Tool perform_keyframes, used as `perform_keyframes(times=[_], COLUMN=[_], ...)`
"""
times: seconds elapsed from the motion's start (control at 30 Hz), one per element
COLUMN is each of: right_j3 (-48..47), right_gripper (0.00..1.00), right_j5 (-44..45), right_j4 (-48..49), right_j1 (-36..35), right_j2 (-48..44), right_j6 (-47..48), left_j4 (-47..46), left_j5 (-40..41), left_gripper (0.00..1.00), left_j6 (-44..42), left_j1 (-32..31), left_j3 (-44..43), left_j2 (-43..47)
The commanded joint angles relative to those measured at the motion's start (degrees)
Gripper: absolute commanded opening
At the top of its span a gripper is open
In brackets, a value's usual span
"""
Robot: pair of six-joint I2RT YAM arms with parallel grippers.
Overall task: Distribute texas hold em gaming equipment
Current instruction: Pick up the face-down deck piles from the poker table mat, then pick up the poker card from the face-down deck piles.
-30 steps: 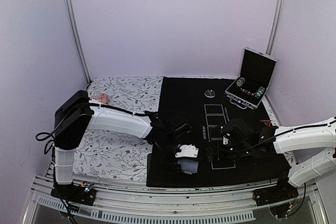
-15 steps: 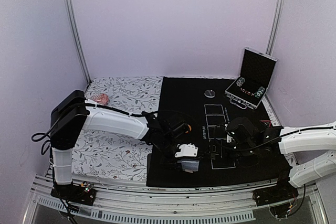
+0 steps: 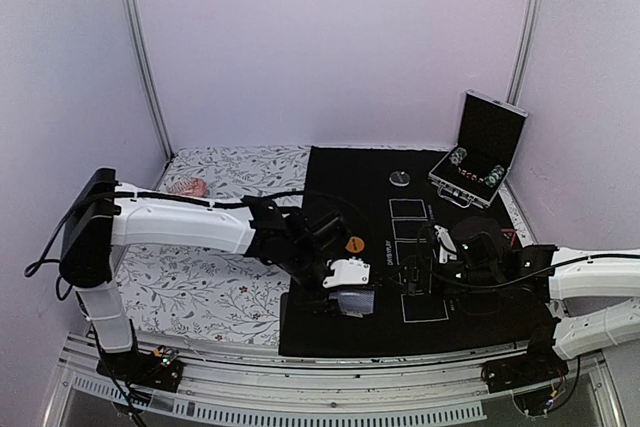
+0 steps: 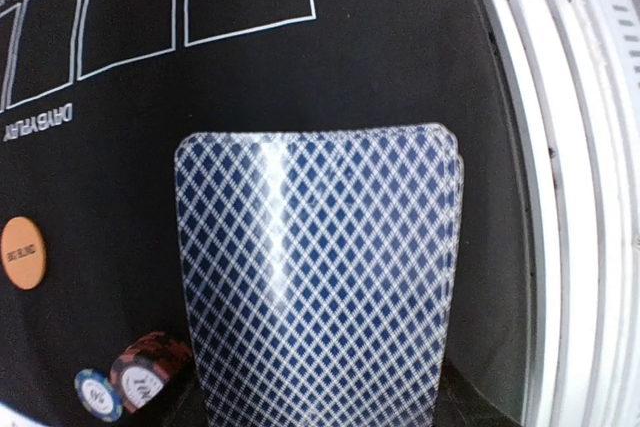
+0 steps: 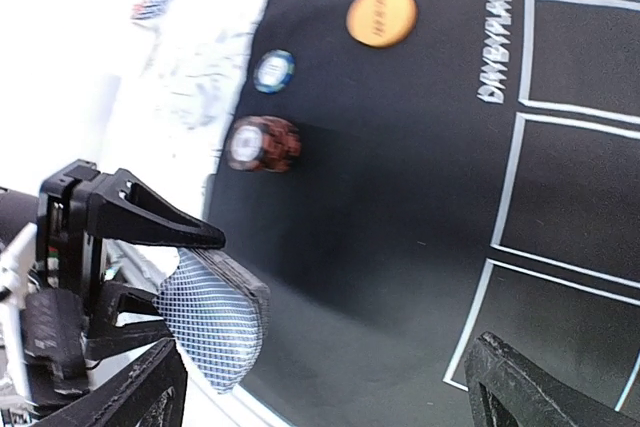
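Observation:
My left gripper [image 3: 350,289] is shut on a deck of blue-lattice-backed playing cards [image 4: 320,277], held on edge just above the black mat's near edge. The deck [image 5: 215,319] sits between its black fingers [image 5: 140,222]. An orange button disc [image 4: 24,253] lies behind the deck, with a blue-edged chip [image 5: 274,70] and a short red chip stack [image 5: 263,143] close by. My right gripper [image 3: 420,275] stands open to the right of the deck, nothing between its fingertips [image 5: 135,397]. A silver disc [image 3: 400,179] rests at the mat's far side.
A silver-edged case [image 3: 478,162] stands open at the back right with chips inside. A pink round object [image 3: 190,187] lies on the floral cloth [image 3: 200,287] at the left. White card boxes [image 3: 408,237] are printed on the mat. The metal table rail [image 4: 580,197] runs right beside the deck.
The left arm has drawn back to the left, carrying the deck slightly up the mat and uncovering the orange button. The right gripper has shifted right and away.

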State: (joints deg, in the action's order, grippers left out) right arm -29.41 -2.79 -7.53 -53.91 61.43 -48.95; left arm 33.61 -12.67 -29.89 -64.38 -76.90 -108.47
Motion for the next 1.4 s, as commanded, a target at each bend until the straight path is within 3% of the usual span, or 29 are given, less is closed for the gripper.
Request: perform_keyframes(times=[0.0, 0.13, 0.3, 0.73, 1.37], right_j3=[0.18, -0.67, -5.41, -16.16, -16.95], right_gripper=[0.99, 0.99, 0.99, 0.99, 0.97], right_j5=[-3.16, -7.3, -12.29, -18.65, -15.48], right_j4=[5.51, 11.92, 17.54, 18.24, 11.75], right_j1=[0.35, 0.31, 0.37, 0.28, 0.37], right_j2=[-2.1, -1.33, 6.25, 20.74, 19.11], right_j6=[2.97, 5.7, 9.31, 13.26, 14.2], left_j4=[4.51, 7.1, 7.56, 4.56, 0.26], left_j5=[2.04, 5.41, 8.59, 9.52, 7.44], left_gripper=[0.59, 0.59, 0.59, 0.59, 0.58], left_j6=[1.67, 3.49, 5.53, 6.53, 5.67], left_j1=[-0.7, -0.59, 0.27, 2.46, 4.01], left_j3=[-0.97, -0.9, 0.44, 5.91, 9.81], left_j2=[6.11, 9.14, 12.7, 20.75, 25.93])
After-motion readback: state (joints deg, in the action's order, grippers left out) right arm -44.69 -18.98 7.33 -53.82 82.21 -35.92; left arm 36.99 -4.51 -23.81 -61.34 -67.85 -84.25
